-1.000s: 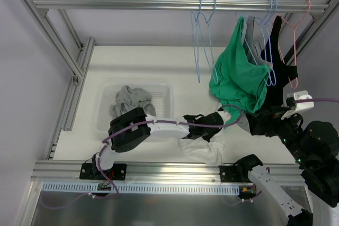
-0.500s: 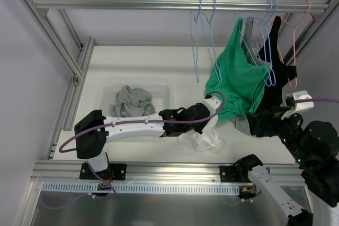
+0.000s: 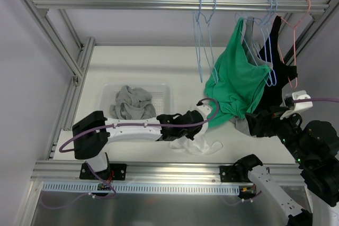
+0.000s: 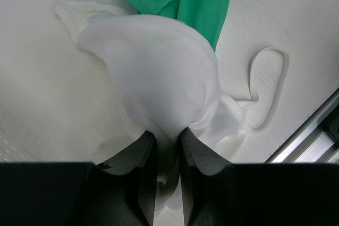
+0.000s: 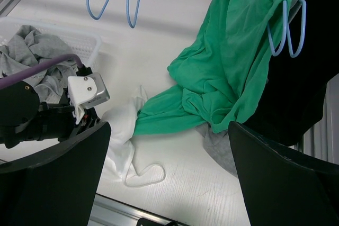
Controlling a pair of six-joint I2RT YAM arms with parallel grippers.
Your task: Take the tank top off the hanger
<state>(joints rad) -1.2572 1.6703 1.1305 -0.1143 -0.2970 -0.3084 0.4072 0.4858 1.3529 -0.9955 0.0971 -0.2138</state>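
White tank top [image 3: 193,144] has slid left w/ the left arm. It now lies lower centre on the worktop [image 3: 148,62], left fingers [image 4: 139,157] clenched on its bunched fabric, prob. dragging it toward the basket [image 3: 137,84]. Green shirt [image 3: 238,83] hangs upper right. Right fingers [image 5: 58,183] are spread wide, empty.

**Tally across desk and rail**

One white top [image 3: 196,144] lies on the desk [image 3: 148,67]. One green top [image 3: 238,83] and one black garment [image 3: 278,72] hang from the single rail [image 3: 132,3]. One basket [image 3: 165,89] holds grey clothes [image 3: 132,104]. There are two bare blue hangers [image 3: 201,51] and one pink hanger [image 3: 294,56]. Two arms.
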